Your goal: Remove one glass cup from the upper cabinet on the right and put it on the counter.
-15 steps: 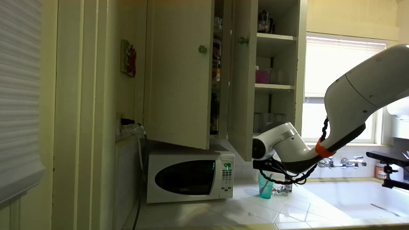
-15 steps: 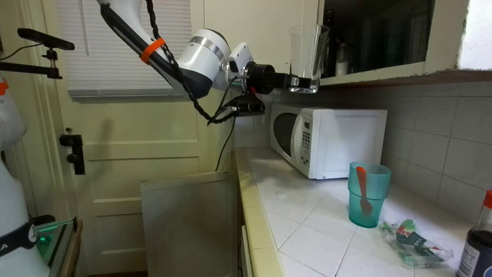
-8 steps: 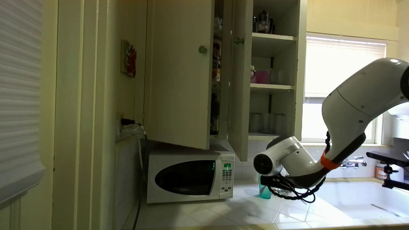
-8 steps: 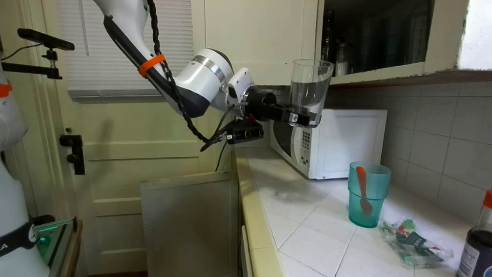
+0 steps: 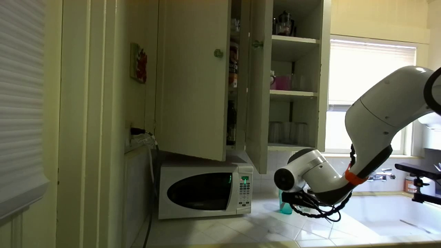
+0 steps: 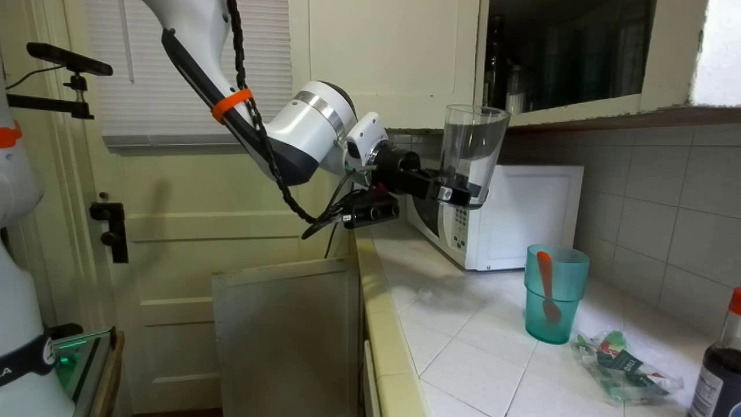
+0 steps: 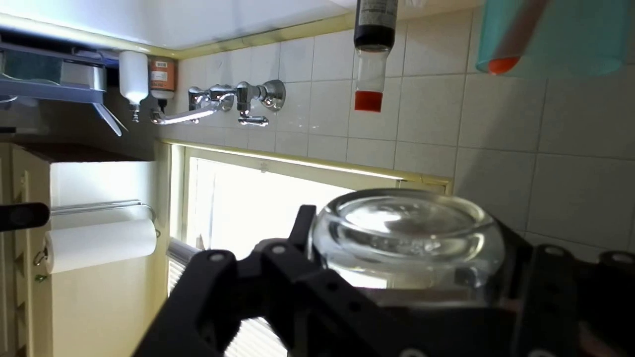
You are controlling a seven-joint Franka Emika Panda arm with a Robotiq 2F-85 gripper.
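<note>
The glass cup [image 6: 474, 145], a clear tall tumbler, is held in the air, upright with a slight tilt, mouth up. My gripper [image 6: 463, 194] is shut around its lower part. In the wrist view the cup's thick base [image 7: 407, 248] sits between the two fingers of the gripper [image 7: 409, 233]. The upper cabinet [image 5: 320, 79] stands open, with more glasses [image 5: 287, 132] on its lowest shelf; its lower edge also shows in an exterior view [image 6: 579, 110]. The cup is above the pale tiled counter [image 6: 480, 341], clear of it. The arm mostly hides gripper and cup in an exterior view.
The white microwave [image 6: 527, 217] stands behind the cup. A teal tumbler [image 6: 556, 295] with an orange utensil, a plastic packet [image 6: 622, 365] and a red-capped bottle [image 6: 721, 365] stand on the counter. An open cabinet door [image 5: 258, 103] hangs near the arm; the sink [image 5: 389, 210] lies beyond.
My gripper has moved down with the glass cup, from beside the cabinet opening to below its lower edge, slowing lately. The cup tilts slightly more. The cabinet door near the arm has swung slightly.
</note>
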